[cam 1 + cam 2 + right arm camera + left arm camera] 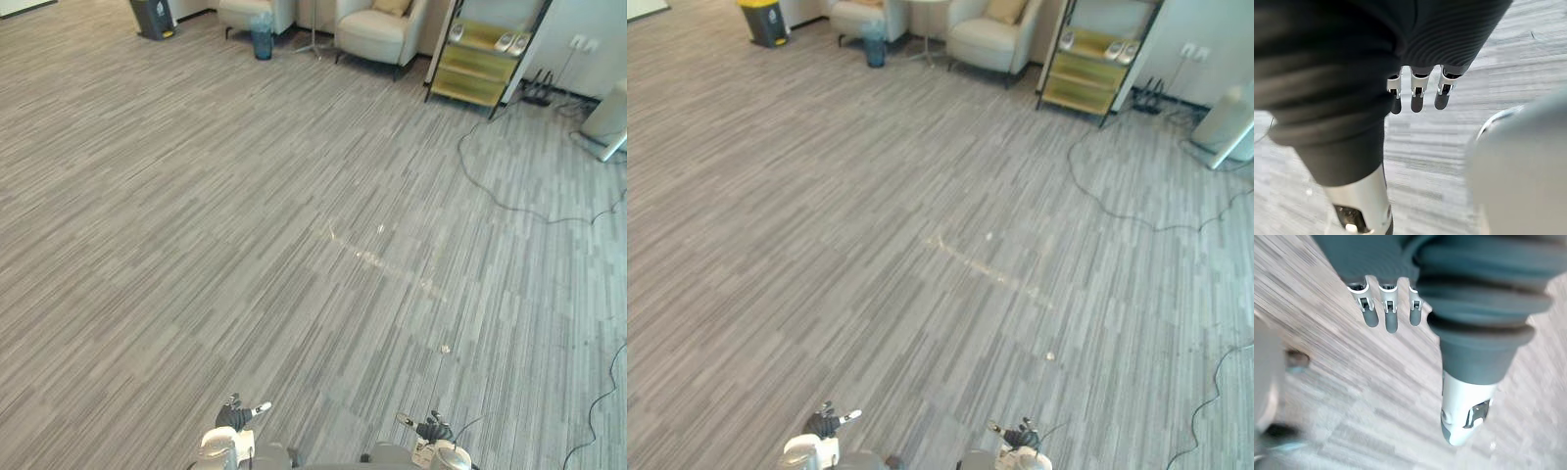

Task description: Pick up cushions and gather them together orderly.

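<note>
A tan cushion [392,6] leans against the back of a cream armchair [375,37] at the far end of the room, also seen in the right eye view [1005,10]. Both hands are low at the near edge, far from it, over bare striped grey carpet. My left hand [238,416] has its fingers [1380,313] straight and its thumb out, and it holds nothing. My right hand [431,429] is likewise open and empty, with its fingers [1418,98] straight.
A second cream armchair [255,12] stands left of the first, with a small blue bin [262,37] before it. A dark bin [152,18] is far left. A shelf rack [480,59] stands at the back right. Loose cables [509,201] trail across the carpet on the right.
</note>
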